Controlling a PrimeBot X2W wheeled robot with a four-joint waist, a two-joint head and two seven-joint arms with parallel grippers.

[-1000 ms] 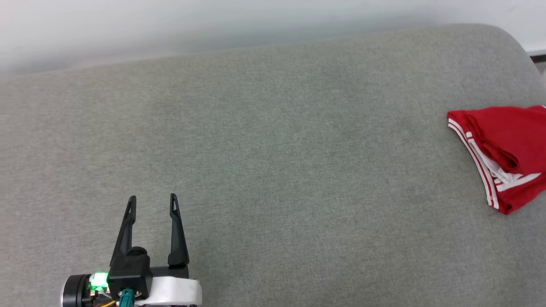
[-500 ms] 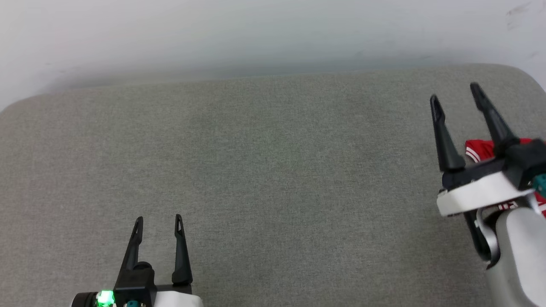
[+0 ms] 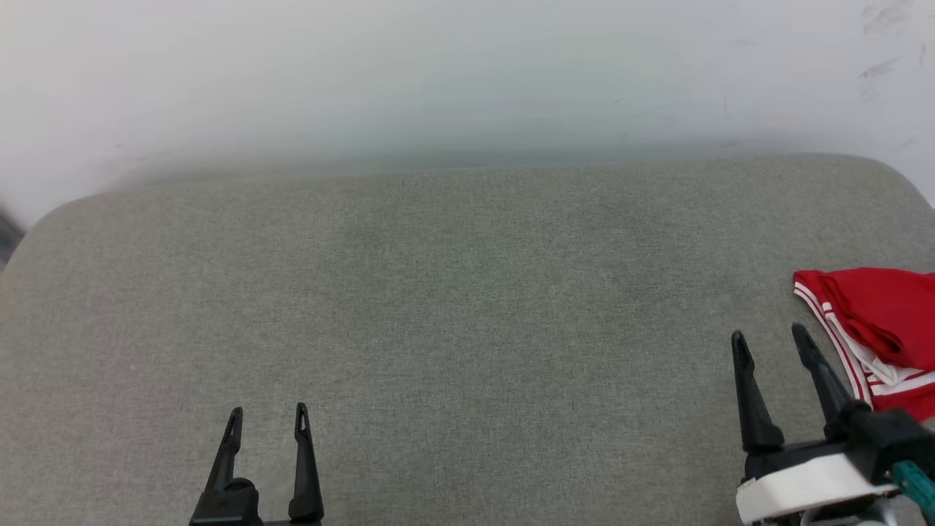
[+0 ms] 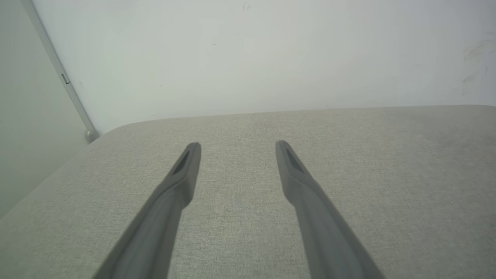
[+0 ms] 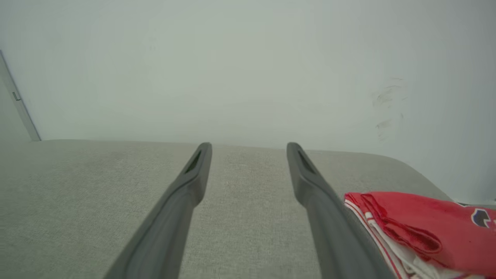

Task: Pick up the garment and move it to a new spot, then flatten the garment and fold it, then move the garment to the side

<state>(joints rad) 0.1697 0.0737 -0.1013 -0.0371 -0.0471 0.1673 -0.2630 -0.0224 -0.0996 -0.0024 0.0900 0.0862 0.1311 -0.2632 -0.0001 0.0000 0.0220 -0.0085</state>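
T-shirt (image 3: 884, 321): red fabric, white-striped trim, on grey woven cushion (image 3: 467, 329)
Right gripper (image 3: 769, 335): right beside our T-shirt, spread, empty
Left gripper (image 3: 268, 410): way off from it, spread too

T-shirt (image 3: 880, 318): red, with white inner layers and red-and-white stripe trim | state: folded into a layered bundle, top layer creased | pose: lying flat, striped edge toward the surface's middle | place: far right of the grey fabric surface (image 3: 467, 329), cut by the head view's right edge | detail: dark emblem (image 5: 480, 217) on the red top.
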